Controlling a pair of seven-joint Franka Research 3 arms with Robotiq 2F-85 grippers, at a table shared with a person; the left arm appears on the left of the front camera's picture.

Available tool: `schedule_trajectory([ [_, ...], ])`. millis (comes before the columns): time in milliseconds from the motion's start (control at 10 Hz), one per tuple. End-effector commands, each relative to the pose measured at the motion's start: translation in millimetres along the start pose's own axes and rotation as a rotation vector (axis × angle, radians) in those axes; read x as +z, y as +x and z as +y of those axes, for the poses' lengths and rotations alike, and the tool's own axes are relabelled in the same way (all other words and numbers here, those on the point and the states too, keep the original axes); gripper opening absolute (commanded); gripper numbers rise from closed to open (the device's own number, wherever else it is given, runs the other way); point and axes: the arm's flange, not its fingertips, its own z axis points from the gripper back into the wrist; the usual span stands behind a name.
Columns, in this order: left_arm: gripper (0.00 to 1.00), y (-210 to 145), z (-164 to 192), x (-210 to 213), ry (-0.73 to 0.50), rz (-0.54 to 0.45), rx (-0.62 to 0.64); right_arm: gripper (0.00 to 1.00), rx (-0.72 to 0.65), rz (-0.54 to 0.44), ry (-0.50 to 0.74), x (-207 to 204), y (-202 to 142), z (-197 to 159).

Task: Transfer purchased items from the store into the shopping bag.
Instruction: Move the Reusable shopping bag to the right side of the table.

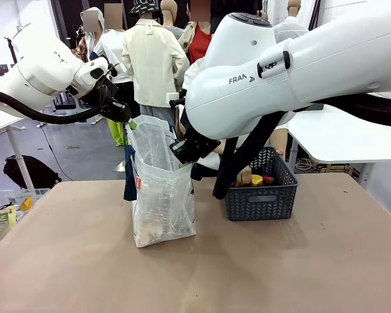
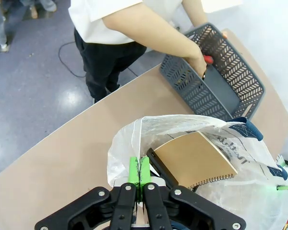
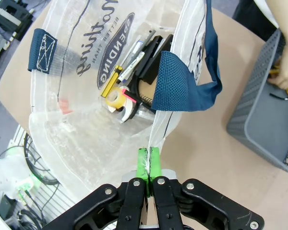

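Observation:
The shopping bag (image 1: 161,195) stands upright on the tan table, its mouth held wide. My left gripper (image 1: 125,117) is shut on its left rim, and my right gripper (image 1: 181,149) is shut on its right rim. In the left wrist view the green pads (image 2: 133,171) pinch the plastic, and a brown spiral notebook (image 2: 194,160) lies inside the bag. In the right wrist view the pads (image 3: 143,164) clamp the rim below a blue handle (image 3: 175,81). Pens and a yellow tape roll (image 3: 113,96) lie in the bag. The person's hand (image 2: 198,61) reaches among the purchased items (image 1: 257,180) in the basket.
A dark grey lattice basket (image 1: 260,202) sits right of the bag, close to my right arm. A clear bin (image 1: 6,208) with small goods stands off the table's left edge. A white table (image 1: 342,137) is behind on the right. The near half of the table is bare.

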Motion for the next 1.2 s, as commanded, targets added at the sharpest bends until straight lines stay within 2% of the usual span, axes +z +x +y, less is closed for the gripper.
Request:
schedule_trajectory([
  [0,0.0,-0.3,1.6,1.9,0.001,-0.003,0.002,0.0,0.011,-0.003,-0.003,1.3,-0.2,-1.0],
  [1100,0.0,-0.3,1.6,1.9,0.001,-0.003,0.002,0.0,0.011,-0.003,-0.003,1.3,-0.2,-1.0],
])
